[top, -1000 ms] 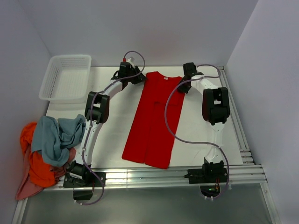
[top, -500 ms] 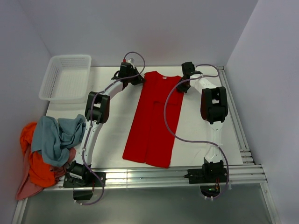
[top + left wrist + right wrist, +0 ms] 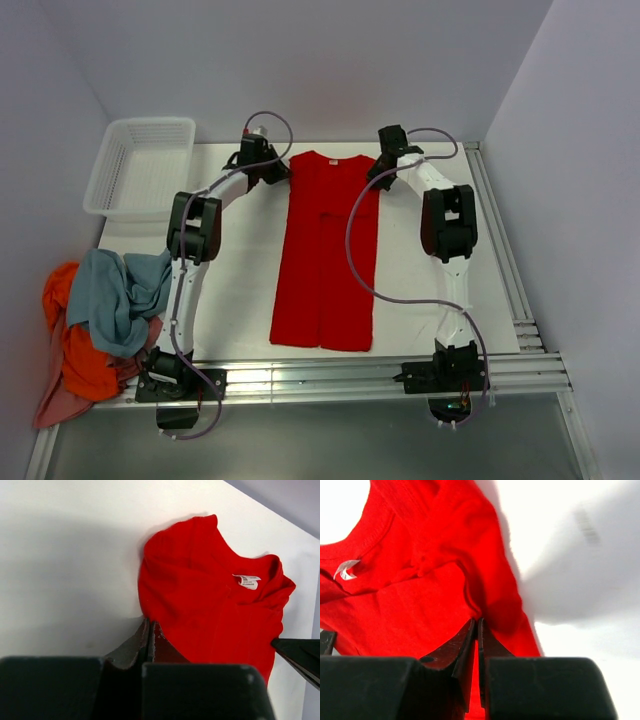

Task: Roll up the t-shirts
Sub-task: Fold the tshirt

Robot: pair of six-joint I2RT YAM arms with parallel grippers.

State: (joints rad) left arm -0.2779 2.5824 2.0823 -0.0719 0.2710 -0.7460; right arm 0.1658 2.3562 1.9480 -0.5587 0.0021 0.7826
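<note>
Has red shirt [image 3: 325, 260] laid flat in the middle of table [image 3: 240, 290], folded lengthwise into a long narrow strip, collar at the far end and hem toward the arm bases. Grips its far left corner with left gripper [image 3: 272, 172]; from the left wrist, shows fingers [image 3: 142, 635] clenched tight together on the cloth's edge, right where red meets white surface. Grips the far right corner with right gripper [image 3: 378, 175]; from the right wrist, shows fingers [image 3: 465, 640] pinched almost closed on a fold of red cloth beside the shoulder seam. Bunches the collar end slightly between both grippers, with white label [image 3: 247, 581] lying inside the neckline, between the two. Reaches both arms in from the near edge, curving outward around the strip on either side. Leaves basket [image 3: 150, 122] at the far left corner of the table, well apart from the red shirt. Leaves a loose heap at the near left edge: grey-blue shirt [image 3: 120, 290] on top, orange shirt [image 3: 75, 350] beneath it, pink shirt [image 3: 55, 405] hanging lowest over the edge.
</note>
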